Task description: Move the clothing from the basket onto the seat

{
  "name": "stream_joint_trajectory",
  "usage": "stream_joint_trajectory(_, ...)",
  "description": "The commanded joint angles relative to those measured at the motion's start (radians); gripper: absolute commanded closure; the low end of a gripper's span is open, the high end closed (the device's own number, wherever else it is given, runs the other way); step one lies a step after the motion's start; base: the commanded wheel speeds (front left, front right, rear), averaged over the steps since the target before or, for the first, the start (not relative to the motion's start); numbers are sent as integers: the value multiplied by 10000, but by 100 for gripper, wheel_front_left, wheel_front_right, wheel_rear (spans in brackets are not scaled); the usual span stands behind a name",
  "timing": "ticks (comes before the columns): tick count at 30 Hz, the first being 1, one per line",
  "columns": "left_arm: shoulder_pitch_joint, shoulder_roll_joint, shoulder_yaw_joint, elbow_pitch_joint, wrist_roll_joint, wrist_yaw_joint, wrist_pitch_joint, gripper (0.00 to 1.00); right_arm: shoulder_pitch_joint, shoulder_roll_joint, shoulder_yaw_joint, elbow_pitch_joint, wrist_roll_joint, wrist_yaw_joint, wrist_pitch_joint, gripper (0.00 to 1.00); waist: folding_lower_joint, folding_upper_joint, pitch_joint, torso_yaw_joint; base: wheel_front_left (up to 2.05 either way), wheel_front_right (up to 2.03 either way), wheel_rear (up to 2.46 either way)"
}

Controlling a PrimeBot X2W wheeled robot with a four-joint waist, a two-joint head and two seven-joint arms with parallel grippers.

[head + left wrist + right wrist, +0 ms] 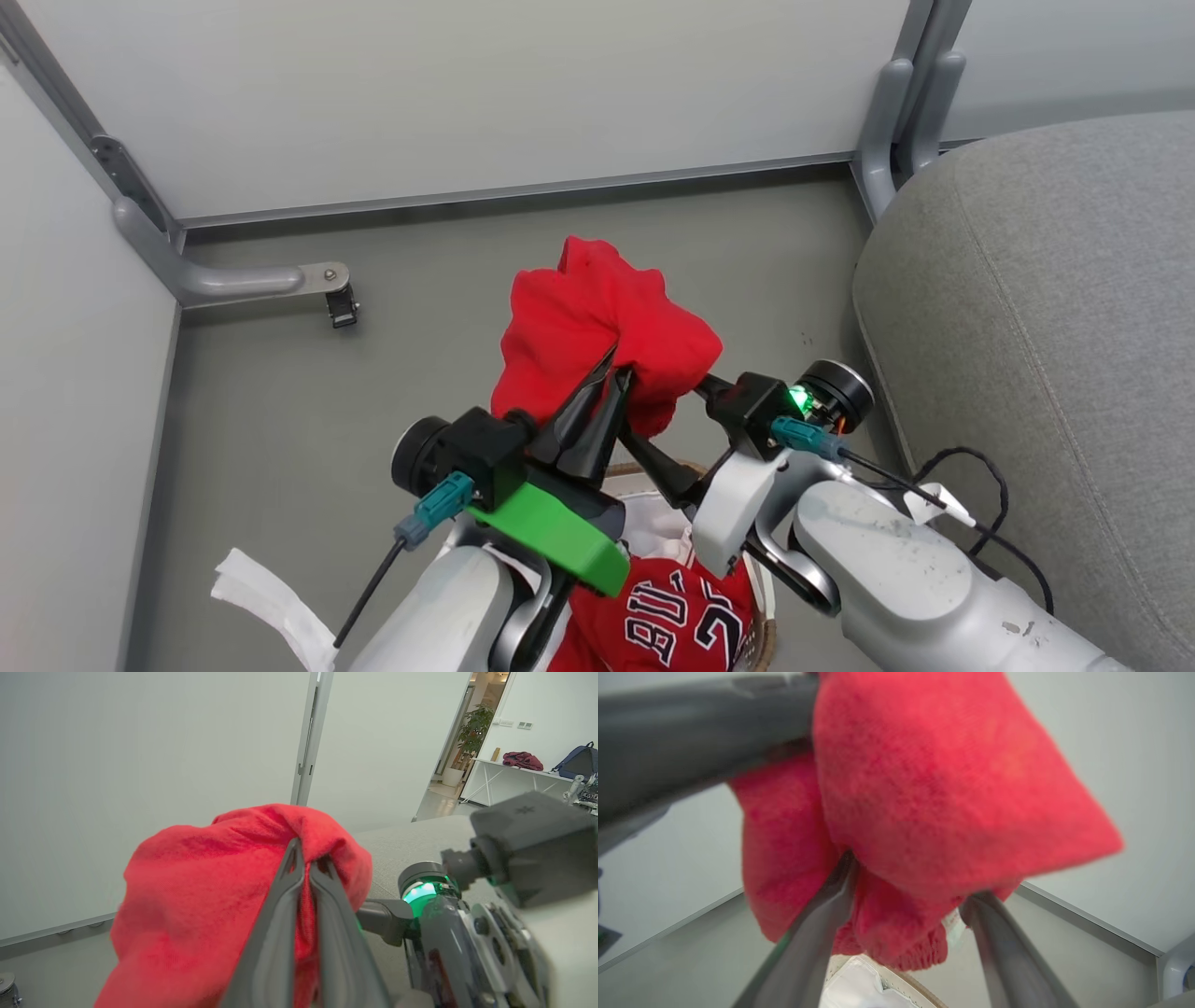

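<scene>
L gripper was pinched tight on a fold of the plain red top, both fingers pressed together w/ cloth caught between them. The top hung bunched in the air off those tips, lifted above the basket and over the grey floor. R gripper sat at the top's right side w/ its fingers spread wide, not squeezing. In the R wrist view the cloth drooped over and between the two tips, w/ a ribbed hem dangling in the gap. A green light glowed on the R wrist. The jersey lay down in the basket on the white liner, numerals up, partly hidden behind both forearms. The seat stood on the robot's right, next to the basket. The red top was near the seat's front edge but apart from it, not touching. A white strip hung from the arm's cable on the L side, by the L forearm.
</scene>
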Motion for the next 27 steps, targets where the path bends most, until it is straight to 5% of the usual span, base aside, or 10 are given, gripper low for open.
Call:
stream_joint_trajectory(1, -186, 16, -85, -31, -139, -22, -40, 100, -198, -1, 84, 191, 153, -10, -23, 0, 0, 0, 10, 93, 0, 0, 0)
stream_joint_trajectory(10, -296, 12, -561, -151, -494, -22, -40, 100, -727, 182, 427, 656, 548, -10, -23, 0, 0, 0, 97, 369, 0, 0, 0)
stream_joint_trajectory(11, -309, 12, -581, -150, -512, -22, -40, 100, -767, 170, 434, 664, 576, -10, -23, 20, 0, 0, 110, 396, 0, 0, 0)
stream_joint_trajectory(12, -314, 12, -593, -147, -531, -22, -40, 100, -778, 158, 433, 676, 595, -10, -23, 51, 0, 0, 118, 418, 0, 0, 0)
stream_joint_trajectory(13, -321, 12, -604, -140, -552, -22, -40, 100, -775, 145, 423, 689, 612, -10, -23, 60, 0, 0, 133, 445, 0, 0, 0)
stream_joint_trajectory(15, -328, 12, -582, -112, -605, -22, -40, 100, -758, 133, 382, 627, 660, -10, -23, 100, 0, 0, 159, 488, 0, 0, 0)
stream_joint_trajectory(27, -116, 13, -201, 92, -348, -23, -40, 100, -229, -104, -87, 50, 601, -10, -23, 100, 0, 0, 148, 441, 0, 0, 0)
